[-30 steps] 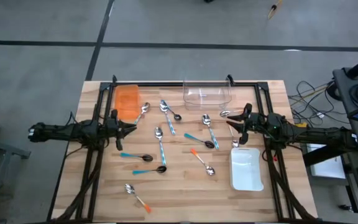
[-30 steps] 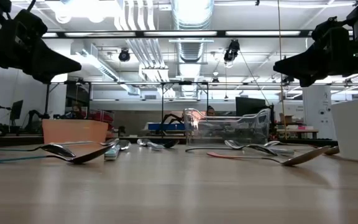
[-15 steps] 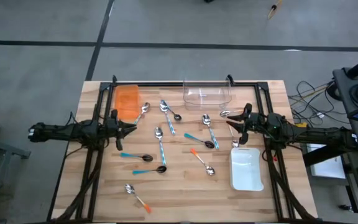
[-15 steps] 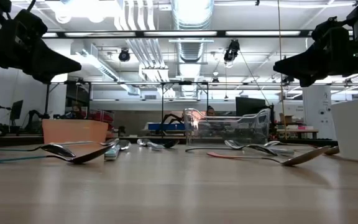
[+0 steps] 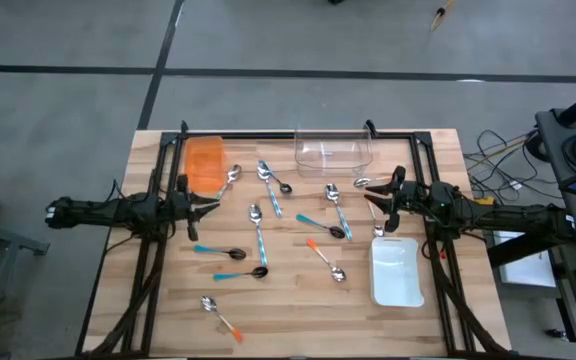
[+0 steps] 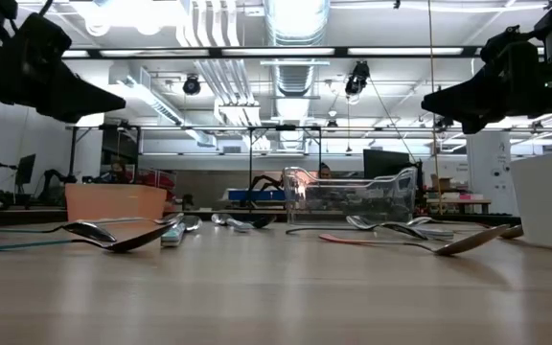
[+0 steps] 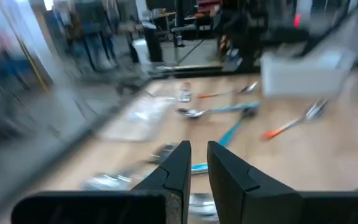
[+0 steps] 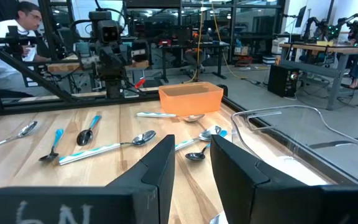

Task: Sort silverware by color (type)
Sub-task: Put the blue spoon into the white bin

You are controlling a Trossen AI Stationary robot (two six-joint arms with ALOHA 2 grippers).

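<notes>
The silverware is several small spoons lying flat on the wooden table (image 5: 168,300), between my two grippers. Teal-handled ones lie at mid-table (image 5: 258,235), (image 5: 218,251), (image 5: 338,205). Orange-handled ones lie nearer the front (image 5: 221,315), (image 5: 325,260). A blue-and-white-handled one (image 5: 231,178) lies beside the orange tray (image 5: 206,163). My left gripper (image 5: 213,205) hovers level over the left side, its fingers (image 7: 179,171) a narrow gap apart with nothing between them. My right gripper (image 5: 368,195) hovers level over the right side, open and empty (image 8: 191,158).
A clear tray (image 5: 334,150) stands at the far edge and a white tray (image 5: 396,270) at the right, near my right arm. The black frame rails (image 5: 148,270) run along both table sides. A person (image 8: 17,25) sits beyond the table.
My left gripper has rolled a little about its own pointing line while staying in place above the table. No spoon has moved.
</notes>
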